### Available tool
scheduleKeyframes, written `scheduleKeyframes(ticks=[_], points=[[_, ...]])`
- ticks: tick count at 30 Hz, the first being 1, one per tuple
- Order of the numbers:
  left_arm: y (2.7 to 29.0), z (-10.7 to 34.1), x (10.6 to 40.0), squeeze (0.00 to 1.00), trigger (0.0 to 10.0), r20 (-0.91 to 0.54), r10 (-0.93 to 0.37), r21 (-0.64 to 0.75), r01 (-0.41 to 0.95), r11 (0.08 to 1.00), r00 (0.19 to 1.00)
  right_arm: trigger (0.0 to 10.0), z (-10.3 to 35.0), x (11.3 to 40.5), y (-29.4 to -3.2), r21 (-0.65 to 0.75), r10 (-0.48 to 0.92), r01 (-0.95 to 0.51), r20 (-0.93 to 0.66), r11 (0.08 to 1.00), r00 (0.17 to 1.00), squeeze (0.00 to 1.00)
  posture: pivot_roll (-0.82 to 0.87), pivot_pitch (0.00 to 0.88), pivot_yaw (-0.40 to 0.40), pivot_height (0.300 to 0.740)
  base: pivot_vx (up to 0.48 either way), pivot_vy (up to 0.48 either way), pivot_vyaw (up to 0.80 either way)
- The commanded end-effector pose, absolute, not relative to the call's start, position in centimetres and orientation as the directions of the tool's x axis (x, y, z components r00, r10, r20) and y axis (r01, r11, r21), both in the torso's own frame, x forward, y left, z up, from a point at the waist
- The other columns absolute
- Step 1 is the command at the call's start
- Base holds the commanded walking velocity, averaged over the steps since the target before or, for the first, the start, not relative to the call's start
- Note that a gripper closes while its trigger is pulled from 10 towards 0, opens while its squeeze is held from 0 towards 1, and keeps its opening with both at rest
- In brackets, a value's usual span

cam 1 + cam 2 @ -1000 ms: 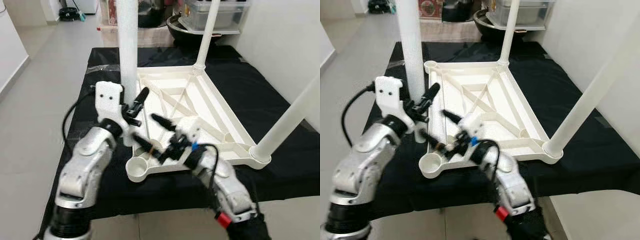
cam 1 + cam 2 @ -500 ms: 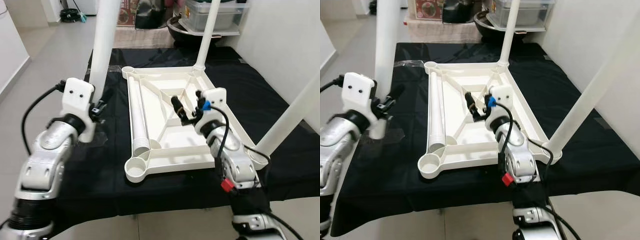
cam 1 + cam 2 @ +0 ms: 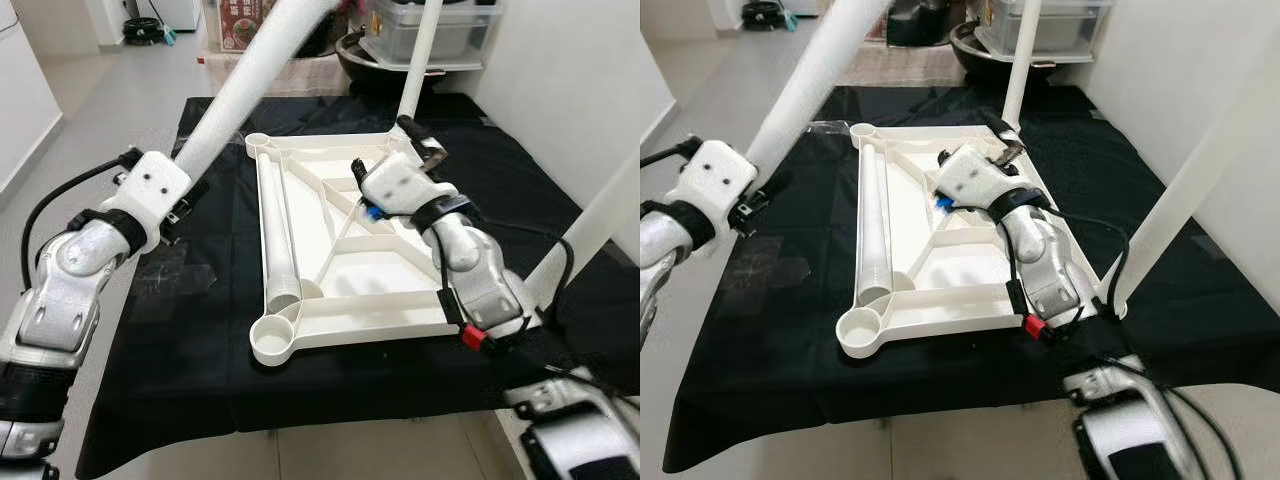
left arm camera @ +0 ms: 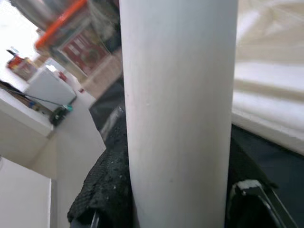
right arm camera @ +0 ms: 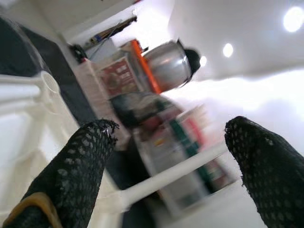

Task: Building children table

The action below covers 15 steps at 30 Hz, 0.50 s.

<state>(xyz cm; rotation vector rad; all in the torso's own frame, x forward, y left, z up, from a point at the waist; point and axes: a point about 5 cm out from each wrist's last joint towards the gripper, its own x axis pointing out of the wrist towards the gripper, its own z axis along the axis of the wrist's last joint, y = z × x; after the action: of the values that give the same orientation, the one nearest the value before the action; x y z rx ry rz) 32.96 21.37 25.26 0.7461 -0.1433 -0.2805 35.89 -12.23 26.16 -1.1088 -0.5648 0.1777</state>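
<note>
The white children table frame [image 3: 340, 270] lies upside down on the black tabletop [image 3: 200, 330]. My left hand [image 3: 180, 205] pinches a loose white table leg [image 3: 240, 95], tilted over the frame's left side. Farther, my right hand [image 3: 425, 145] is spread near the far corner leg [image 3: 415, 70].

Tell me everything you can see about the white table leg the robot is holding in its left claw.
The table leg is a long, plain white tube, smooth and matte, plastic by its look. It is tilted, rising from the left claw up and toward the robot's right, its top end out of frame. The claw's black fingers clamp it near its lower end, over the black cloth, left of the upturned white tabletop. It sits in no socket.
</note>
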Motion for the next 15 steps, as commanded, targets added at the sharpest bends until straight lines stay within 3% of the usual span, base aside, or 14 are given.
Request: scheduleKeyframes(ticks=[1, 7, 11, 15], points=[[21.4, 25.1, 33.1, 0.0, 10.0, -0.013, -0.32, 0.727, 0.229, 0.647, 0.947, 10.0, 25.9, 35.7, -11.6, -0.909, 0.437, 0.182, 0.347, 0.376, 0.83, 0.0, 0.06, 0.095, -0.057, 0.74, 0.0, 0.0, 0.0], [21.6, 25.1, 33.8, 0.0, 10.0, -0.053, -0.312, 0.808, 0.224, 0.545, 0.949, 10.0, 25.5, 35.7, -11.2, -0.923, 0.472, 0.247, 0.366, 0.296, 0.802, 0.0, 0.06, 0.094, -0.058, 0.74, 0.0, 0.0, 0.0], [20.9, 24.9, 34.6, 0.0, 10.0, -0.061, -0.304, 0.911, 0.177, 0.373, 0.951, 10.0, 25.3, 35.3, -10.2, -0.925, 0.517, 0.283, 0.378, 0.255, 0.768, 0.0, 0.06, 0.094, -0.054, 0.74, 0.0, 0.0, 0.0], [20.7, 24.7, 34.8, 0.0, 10.0, -0.067, -0.304, 0.931, 0.169, 0.323, 0.95, 10.0, 25.2, 35.2, -9.9, -0.922, 0.526, 0.299, 0.386, 0.245, 0.758, 0.0, 0.06, 0.094, -0.053, 0.74, 0.0, 0.0, 0.0]])
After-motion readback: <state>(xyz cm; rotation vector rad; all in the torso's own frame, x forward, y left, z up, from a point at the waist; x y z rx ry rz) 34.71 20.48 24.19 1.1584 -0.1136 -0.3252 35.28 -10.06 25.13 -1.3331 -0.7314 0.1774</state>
